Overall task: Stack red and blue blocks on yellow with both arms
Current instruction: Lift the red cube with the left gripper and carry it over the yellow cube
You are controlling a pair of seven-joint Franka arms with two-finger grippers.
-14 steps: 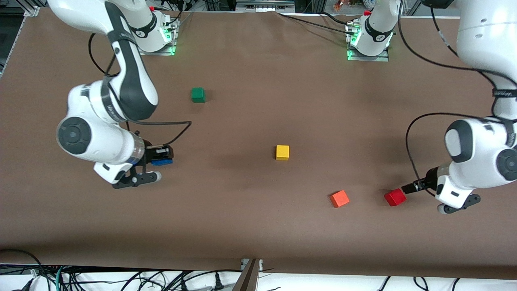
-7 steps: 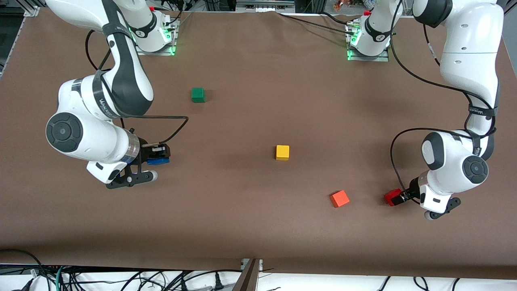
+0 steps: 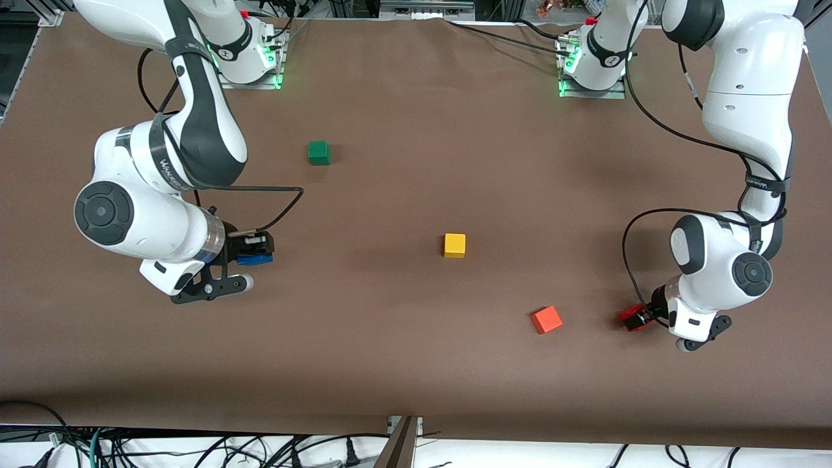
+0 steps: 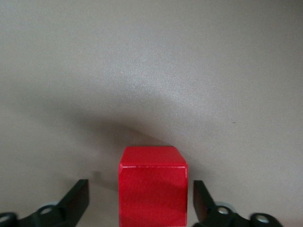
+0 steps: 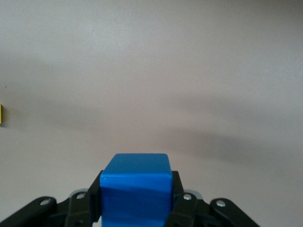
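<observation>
The yellow cube sits mid-table; its edge shows in the right wrist view. My right gripper is shut on the blue block, held between its fingers at the right arm's end of the table. The red block lies on the table at the left arm's end. My left gripper is low around it, open, one finger on each side with gaps; the red block fills the space between them in the left wrist view.
An orange cube lies between the red block and the yellow cube, nearer the front camera than the yellow one. A green cube sits farther from the camera, toward the right arm's base. Cables run along the table's front edge.
My left arm has swung down and in, bringing its open gripper over and around the red block. My right gripper with the blue block shifted slightly, then held still.
</observation>
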